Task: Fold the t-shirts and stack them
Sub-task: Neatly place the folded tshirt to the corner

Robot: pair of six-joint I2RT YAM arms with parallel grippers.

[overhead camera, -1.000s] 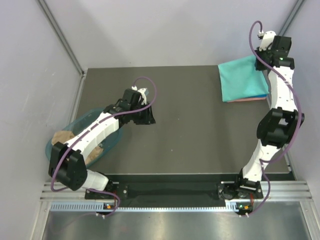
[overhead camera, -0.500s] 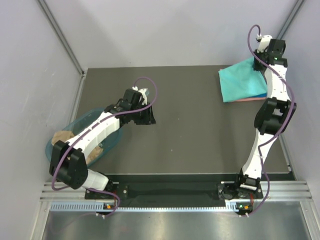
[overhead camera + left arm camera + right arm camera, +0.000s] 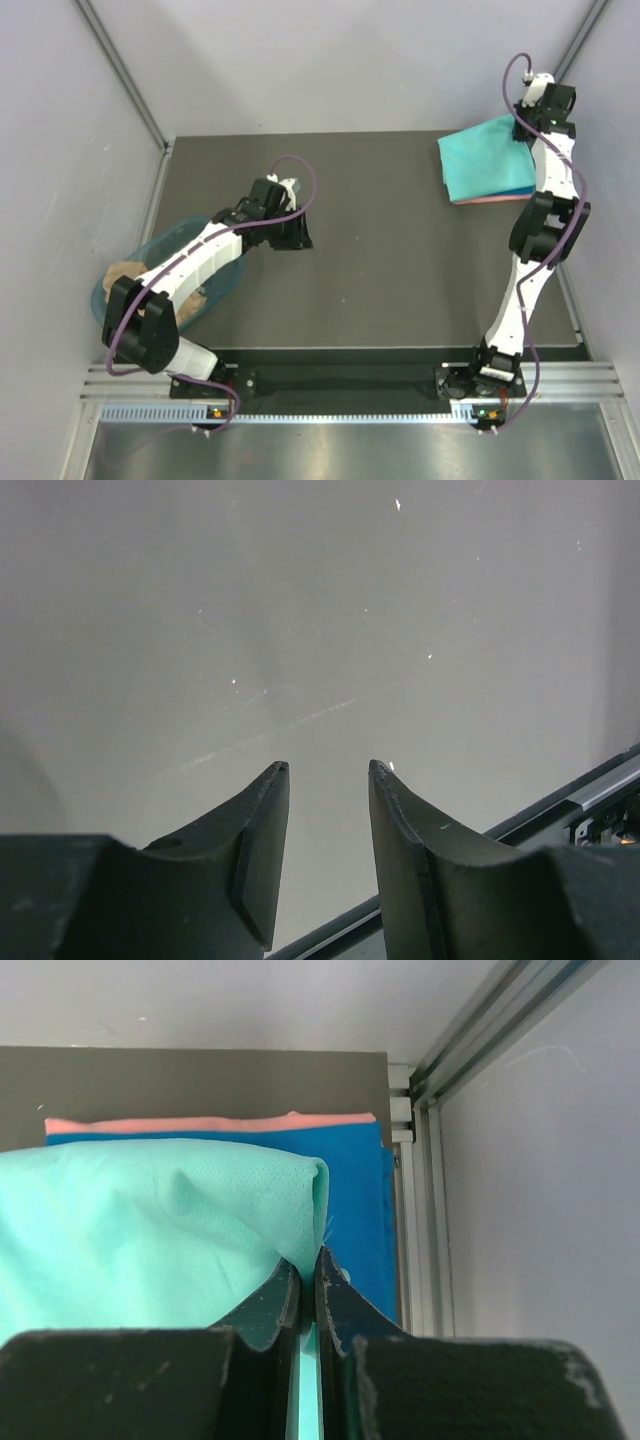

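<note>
A folded teal-green t-shirt [image 3: 485,160] lies on top of a stack at the back right of the table. My right gripper [image 3: 522,127] is shut on its far right corner. In the right wrist view the jaws [image 3: 309,1260] pinch the teal cloth [image 3: 150,1220], with a bright blue t-shirt [image 3: 358,1200] and a pink one [image 3: 200,1122] showing underneath. A tan t-shirt [image 3: 125,272] lies in the tub at the left. My left gripper [image 3: 298,236] hovers over bare table, open and holding nothing [image 3: 327,770].
A translucent teal tub [image 3: 170,235] sits at the table's left edge, partly under the left arm. A metal rail [image 3: 425,1210] and the side wall stand close to the right of the stack. The dark tabletop [image 3: 380,250] lies between the arms.
The right wrist has shifted slightly right toward the corner while still pinching the teal shirt's corner, and its arm has straightened. The left arm has not moved.
</note>
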